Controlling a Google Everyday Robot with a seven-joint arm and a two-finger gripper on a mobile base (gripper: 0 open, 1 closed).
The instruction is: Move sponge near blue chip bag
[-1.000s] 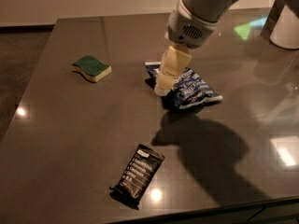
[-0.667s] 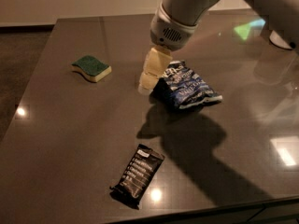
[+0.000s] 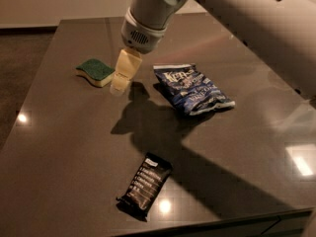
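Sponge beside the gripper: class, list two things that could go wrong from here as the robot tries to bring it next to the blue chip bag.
1. The gripper hangs beside the sponge, on its bag-facing side, not over it. Coming down there, it may clip the edge and push the sponge away from the blue chip bag.
2. The table looks glossy, so the sponge or the light bag could slide when nudged.

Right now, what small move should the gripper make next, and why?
Probably shift the gripper sideways over the small green-topped, yellow-foam sponge and lower onto it. The gripper hangs just beside the sponge, between it and the crinkled dark blue foil chip bag, and the sponge lies ungrasped on the dark table.
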